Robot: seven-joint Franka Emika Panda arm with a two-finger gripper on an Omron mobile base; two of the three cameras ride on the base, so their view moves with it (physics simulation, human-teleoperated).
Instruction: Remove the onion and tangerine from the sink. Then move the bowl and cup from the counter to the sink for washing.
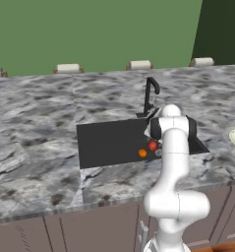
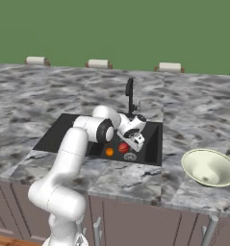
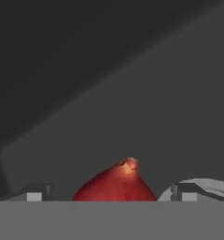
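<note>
Onion [image 3: 115, 185]: lying on the sink [image 1: 109, 142] floor beside the tangerine [image 1: 142, 153], near the drain. Gripper [image 2: 134, 140]: hanging over it, jaws spread wide (straddling it, seemingly for pickup). Bowl [image 2: 209, 166]: waiting on the counter [image 2: 135, 178].

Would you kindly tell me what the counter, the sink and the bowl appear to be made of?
The counter looks like polished marble: grey-and-white veining. The sink seems matte black, perhaps composite or coated metal: no shine. The bowl looks like glazed ceramic, pale cream-green and smooth.
</note>
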